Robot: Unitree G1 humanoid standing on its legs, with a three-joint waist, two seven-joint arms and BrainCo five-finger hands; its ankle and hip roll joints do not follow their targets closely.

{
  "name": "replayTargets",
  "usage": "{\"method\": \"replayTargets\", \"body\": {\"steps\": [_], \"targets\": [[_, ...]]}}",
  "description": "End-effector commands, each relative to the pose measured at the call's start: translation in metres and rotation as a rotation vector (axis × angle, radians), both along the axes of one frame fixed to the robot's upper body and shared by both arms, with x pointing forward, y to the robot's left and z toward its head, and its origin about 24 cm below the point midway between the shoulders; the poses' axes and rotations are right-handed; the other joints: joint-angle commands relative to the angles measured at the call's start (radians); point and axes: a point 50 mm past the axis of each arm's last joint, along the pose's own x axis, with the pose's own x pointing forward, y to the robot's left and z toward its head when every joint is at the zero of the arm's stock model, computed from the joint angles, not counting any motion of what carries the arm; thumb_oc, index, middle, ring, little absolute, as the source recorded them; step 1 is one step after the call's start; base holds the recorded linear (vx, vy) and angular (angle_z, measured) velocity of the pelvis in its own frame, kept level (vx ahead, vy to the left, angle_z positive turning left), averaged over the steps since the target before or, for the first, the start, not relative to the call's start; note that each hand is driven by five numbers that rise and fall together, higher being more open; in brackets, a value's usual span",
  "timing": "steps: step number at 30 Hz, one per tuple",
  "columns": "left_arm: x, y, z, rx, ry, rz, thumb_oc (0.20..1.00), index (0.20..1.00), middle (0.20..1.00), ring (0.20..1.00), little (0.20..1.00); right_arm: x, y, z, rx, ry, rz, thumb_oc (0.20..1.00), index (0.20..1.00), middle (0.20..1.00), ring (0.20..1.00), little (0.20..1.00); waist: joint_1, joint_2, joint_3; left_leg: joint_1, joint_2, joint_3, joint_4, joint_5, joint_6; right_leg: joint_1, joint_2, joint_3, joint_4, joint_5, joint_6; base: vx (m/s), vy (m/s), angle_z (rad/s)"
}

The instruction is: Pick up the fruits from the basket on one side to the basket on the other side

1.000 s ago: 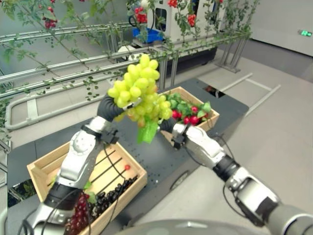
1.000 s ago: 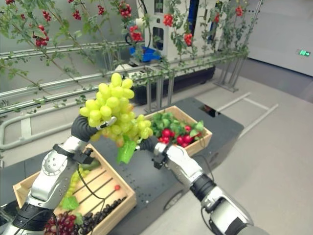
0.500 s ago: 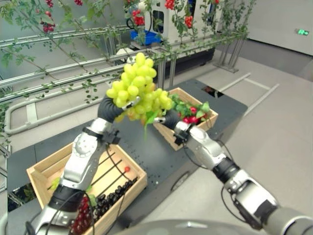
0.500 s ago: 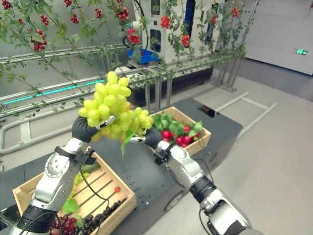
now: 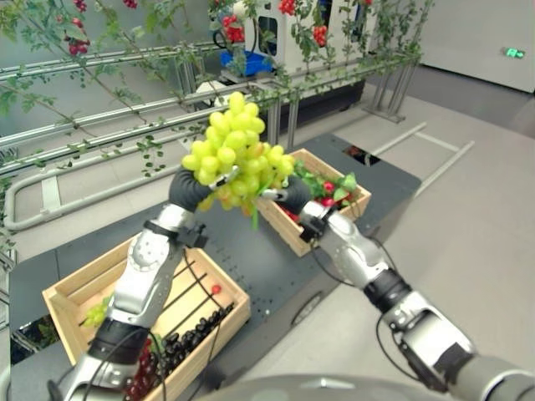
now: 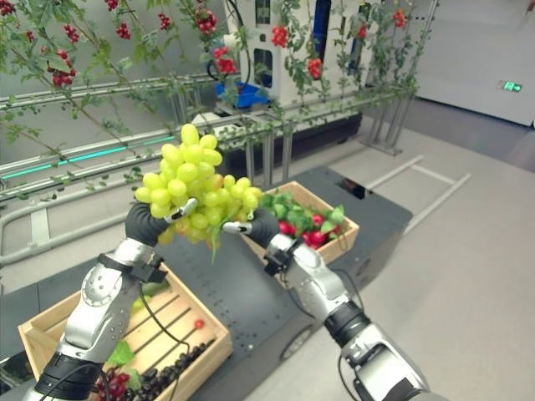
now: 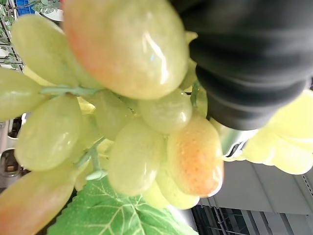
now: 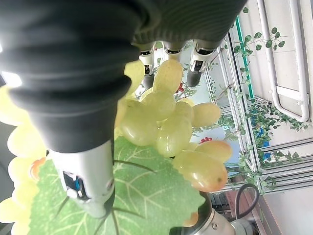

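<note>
A big bunch of green grapes (image 5: 234, 150) is held up in the air between two wooden crates. My left hand (image 5: 188, 188) is shut on its left underside, one finger hooked over the grapes. My right hand (image 5: 294, 196) has come in from the right and is open against the bunch's lower right side. In the right wrist view the grapes (image 8: 166, 122) and their leaf (image 8: 146, 196) lie between the fingers (image 8: 195, 71) and the thumb. The grapes (image 7: 122, 147) press close against my left hand's cover in the left wrist view.
The left crate (image 5: 75, 288) holds dark grapes (image 5: 192, 330), red grapes (image 5: 142, 372), a small red fruit (image 5: 216, 289) and some green grapes (image 5: 99, 312). The right crate (image 5: 322, 159) holds red fruit with green leaves (image 5: 330, 188). Both stand on a dark platform (image 5: 259, 267). Vine-covered rails (image 5: 100, 134) run behind.
My right hand has moved up a little at the bunch's lower right side. The hanging leaf has turned edge-on under the grapes. The left hand has stayed about in place.
</note>
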Motion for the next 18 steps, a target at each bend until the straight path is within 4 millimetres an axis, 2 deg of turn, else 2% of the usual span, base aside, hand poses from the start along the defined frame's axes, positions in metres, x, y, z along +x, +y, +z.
{"method": "replayTargets", "body": {"steps": [1, 17, 18], "targets": [[0.0061, 0.0067, 0.0148, -0.032, -0.097, 0.028, 0.200, 0.200, 0.200, 0.200, 0.200, 0.0035, 0.0005, 0.0409, 0.190, -0.124, -0.024, 1.000, 1.000, 1.000, 1.000, 1.000, 0.007, -0.019, -0.017, 0.007, -0.078, 0.028, 0.042, -0.092, 0.042, 0.030, -0.005, -0.045, 0.016, -0.078, 0.039, 0.00, 0.000, 0.00], [0.0073, 0.0018, 0.0128, -0.033, -0.089, 0.013, 0.200, 0.200, 0.200, 0.200, 0.200, -0.0001, 0.0098, 0.0408, 0.182, -0.123, 0.008, 1.000, 1.000, 1.000, 1.000, 1.000, -0.001, -0.023, -0.024, 0.005, -0.076, 0.023, 0.045, -0.094, 0.040, 0.031, -0.004, -0.041, 0.015, -0.083, 0.037, 0.00, 0.000, 0.00], [0.0073, 0.0018, 0.0128, -0.033, -0.089, 0.013, 0.200, 0.200, 0.200, 0.200, 0.200, -0.0001, 0.0098, 0.0407, 0.182, -0.123, 0.008, 0.827, 0.827, 0.827, 0.827, 0.827, -0.001, -0.023, -0.024, 0.005, -0.076, 0.023, 0.045, -0.094, 0.040, 0.031, -0.004, -0.041, 0.015, -0.083, 0.037, 0.00, 0.000, 0.00]]}}
